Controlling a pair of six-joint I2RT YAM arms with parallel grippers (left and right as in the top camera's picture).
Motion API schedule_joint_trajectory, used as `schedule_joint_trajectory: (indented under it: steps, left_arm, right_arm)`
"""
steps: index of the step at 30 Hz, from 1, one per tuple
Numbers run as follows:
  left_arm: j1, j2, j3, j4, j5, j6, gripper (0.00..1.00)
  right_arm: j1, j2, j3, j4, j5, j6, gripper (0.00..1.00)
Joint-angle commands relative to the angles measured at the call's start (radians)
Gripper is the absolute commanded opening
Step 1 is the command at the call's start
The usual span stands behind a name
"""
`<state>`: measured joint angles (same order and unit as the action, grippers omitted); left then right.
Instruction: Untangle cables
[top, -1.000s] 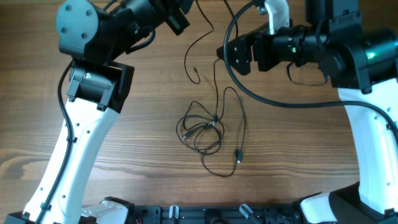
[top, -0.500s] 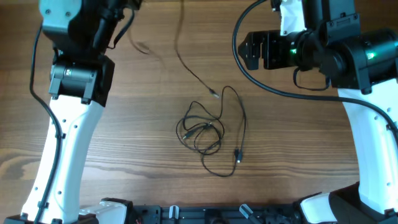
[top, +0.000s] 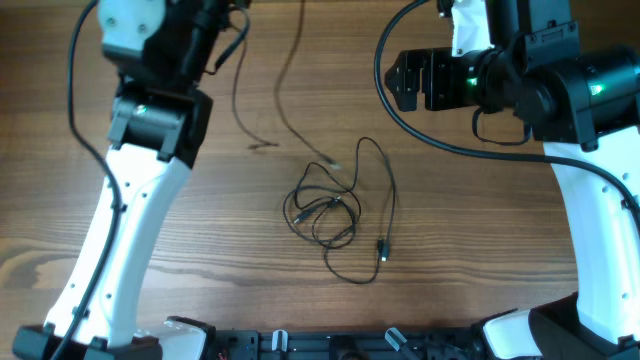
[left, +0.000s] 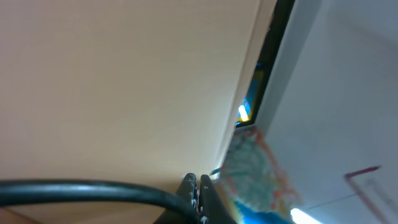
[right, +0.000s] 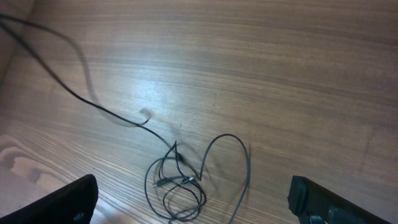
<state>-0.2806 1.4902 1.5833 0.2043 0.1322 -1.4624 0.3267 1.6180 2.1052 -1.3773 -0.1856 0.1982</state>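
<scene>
The wooden table (top: 480, 250) fills the overhead view. Across it reach my two arms: the left arm (top: 130, 220) climbs from 7 o'clock to 11 o'clock, and the right arm (top: 590, 200) from 4 o'clock to 1 o'clock.

The right gripper (top: 410, 82) hangs at 1 o'clock from the cables (top: 325, 205), well apart from them. Its own camera shows its two fingers spread wide at the lower corners, touching nothing.

The left gripper (left: 198, 196) lies beyond the overhead frame near 12 o'clock. Only its wrist camera shows it: fingers pressed together against a pale surface, one black cable running into them.

The cables lie as one loose tangle near the middle of the table, and I cannot separate its loops to count them. One long strand hangs from the left gripper, its free end just above the tangle. A second, blurred strand hangs at 11 o'clock. One small plug (top: 382, 248) lies at 4 o'clock of the tangle. The right wrist view shows the tangle (right: 177, 186) low down, the long strand heading to 10 o'clock.
</scene>
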Motion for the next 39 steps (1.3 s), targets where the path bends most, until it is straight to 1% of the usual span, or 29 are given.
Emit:
schedule_joint_trajectory:
  steps: [1,4,6,8,10,12,13,14,15,16,17,20,22,24,25,27,28,29,30,32,33,36,39]
  left_arm:
    - [0.017,0.092,0.006,0.056,-0.02,0.264,0.04]
    - [0.096,0.157,0.006,0.088,-0.077,0.397,0.04]
    - [0.185,0.2,0.006,0.076,-0.138,0.52,0.04]
    - [0.313,0.237,0.006,0.027,-0.183,0.627,0.04]
    - [0.425,0.274,0.006,-0.048,-0.234,0.698,0.04]
    - [0.511,0.316,0.006,-0.111,-0.238,0.76,0.1]
    - [0.576,0.355,0.006,-0.187,-0.238,0.769,0.31]
    - [0.62,0.379,0.006,-0.248,-0.238,0.779,0.59]
    - [0.667,0.407,0.006,-0.323,-0.238,0.78,1.0]
    - [0.694,0.423,0.006,-0.358,-0.237,0.811,1.0]
    - [0.718,0.424,0.006,-0.392,-0.231,0.871,1.0]
    - [0.737,0.399,0.006,-0.414,-0.217,0.996,1.0]
    - [0.726,0.369,0.006,-0.427,-0.176,1.012,1.0]
    - [0.706,0.34,0.006,-0.473,-0.113,1.01,1.0]
    - [0.689,0.335,0.006,-0.533,-0.078,1.01,1.0]
    - [0.667,0.344,0.004,-0.682,-0.111,1.001,1.0]
    - [0.663,0.357,0.003,-0.749,-0.182,0.946,1.0]
    - [0.663,0.374,0.002,-0.825,-0.261,0.859,1.0]
    - [0.671,0.391,0.002,-0.9,-0.309,0.789,1.0]
    - [0.692,0.418,0.0,-0.987,-0.325,0.687,1.0]
    - [0.702,0.426,-0.001,-1.004,-0.329,0.666,1.0]
    - [0.745,0.467,-0.002,-0.996,-0.384,0.665,1.0]
    - [0.781,0.526,-0.002,-0.977,-0.38,0.647,1.0]
  right_arm:
    - [0.003,0.013,0.007,-0.005,0.013,0.011,1.0]
    - [0.003,0.013,0.007,-0.015,0.013,0.011,1.0]
    - [0.003,0.013,0.006,-0.04,0.013,0.006,1.0]
    - [0.003,0.013,0.006,-0.071,0.018,-0.019,1.0]
    - [0.003,0.013,0.006,-0.08,0.029,-0.018,1.0]
    - [0.003,0.013,0.006,-0.082,0.029,-0.018,1.0]
    - [0.003,0.013,0.006,-0.081,0.029,-0.015,1.0]
    - [0.003,0.013,0.006,-0.079,0.028,-0.015,1.0]
    - [0.003,0.013,0.006,-0.079,0.028,-0.014,1.0]
    - [0.003,0.013,0.005,-0.078,0.028,-0.014,1.0]
    - [0.003,0.013,-0.003,-0.073,0.028,-0.014,1.0]
    - [0.003,0.018,-0.033,-0.069,0.028,-0.011,1.0]
    - [0.003,0.022,-0.068,-0.069,0.027,-0.012,1.0]
    - [0.003,0.026,-0.099,-0.068,0.018,-0.011,1.0]
    - [0.003,0.028,-0.119,-0.069,-0.005,-0.012,1.0]
    - [0.003,0.028,-0.135,-0.066,-0.026,-0.012,1.0]
    - [0.003,0.028,-0.135,-0.067,-0.026,-0.012,1.0]
    - [0.003,0.028,-0.135,-0.067,-0.026,-0.012,1.0]
    - [0.003,0.028,-0.135,-0.068,-0.026,-0.012,1.0]
    - [0.003,0.028,-0.135,-0.066,-0.026,-0.012,1.0]
    - [0.003,0.028,-0.135,-0.066,-0.026,-0.012,1.0]
    - [0.003,0.028,-0.135,-0.074,-0.026,-0.012,1.0]
    - [0.003,0.028,-0.135,-0.062,-0.026,-0.011,1.0]
